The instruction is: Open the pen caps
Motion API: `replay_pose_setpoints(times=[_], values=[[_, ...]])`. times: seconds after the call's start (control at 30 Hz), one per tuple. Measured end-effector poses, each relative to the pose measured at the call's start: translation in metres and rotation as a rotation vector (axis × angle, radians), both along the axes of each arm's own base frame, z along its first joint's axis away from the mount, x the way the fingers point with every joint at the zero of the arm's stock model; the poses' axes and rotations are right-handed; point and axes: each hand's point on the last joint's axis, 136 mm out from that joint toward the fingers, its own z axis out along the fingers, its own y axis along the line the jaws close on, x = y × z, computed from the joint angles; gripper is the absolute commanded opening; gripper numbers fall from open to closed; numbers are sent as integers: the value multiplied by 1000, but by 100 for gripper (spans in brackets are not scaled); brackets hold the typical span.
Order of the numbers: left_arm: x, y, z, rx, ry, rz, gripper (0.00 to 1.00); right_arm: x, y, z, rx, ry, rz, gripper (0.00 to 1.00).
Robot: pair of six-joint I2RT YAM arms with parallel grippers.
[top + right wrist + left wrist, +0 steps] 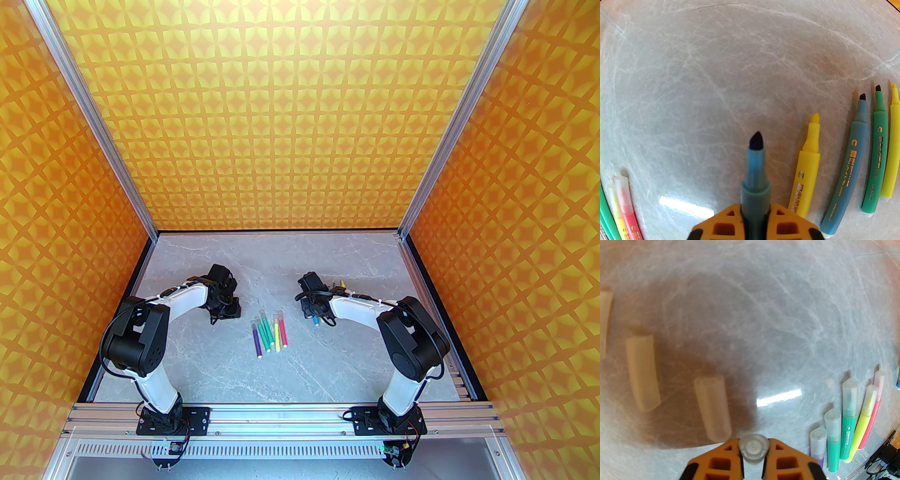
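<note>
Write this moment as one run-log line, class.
left gripper: shut on pen cap | right gripper: shut on uncapped blue marker | table: five capped markers, three loose caps, four uncapped markers

Gold print headed by a C-shaped mark runs along the uncapped markers [848, 168], far right; the letters are illegible.

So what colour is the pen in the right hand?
Blue pen, dark tip; best in the right wrist view.

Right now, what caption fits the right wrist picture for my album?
Right claw grips an uncapped blue marker over the grey table, four uncapped markers lying beside it.
</note>
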Motion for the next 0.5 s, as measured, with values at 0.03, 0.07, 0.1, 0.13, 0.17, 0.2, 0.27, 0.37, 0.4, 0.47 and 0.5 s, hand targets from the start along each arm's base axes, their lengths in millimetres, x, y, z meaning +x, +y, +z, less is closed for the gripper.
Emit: replay_pose_setpoints(times=[0.03,0.07,0.1,0.13,0.17,0.2,0.27,0.37,0.4,0.47,0.5], values=[[1,-1,0,2,-2,-2,19,0,0,0,-2,3,0,18],[2,-2,0,3,-3,-5,21,-1,-1,0,-4,6,1,21],[3,-2,-1,4,-3,-8,23,-1,-1,0,-6,9,1,22],[3,-3,-1,5,-2,-11,24,-2,-1,0,-7,11,1,25],[2,-3,-2,7,-1,-14,26,-2,-1,0,-10,14,2,26],[2,-3,-2,8,-1,-14,27,-3,-2,0,-13,17,4,26],[3,-3,-2,9,-2,-14,29,-5,-3,0,-20,27,5,31],[3,-3,-2,10,-2,-14,33,-9,-6,1,-34,40,13,36],[3,-2,-2,11,-3,-14,35,-10,-7,3,-36,41,14,37],[3,-2,-2,12,-4,-14,40,-13,-7,11,-37,38,22,37],[3,-2,-2,12,-4,-14,44,-15,-6,15,-35,36,26,37]])
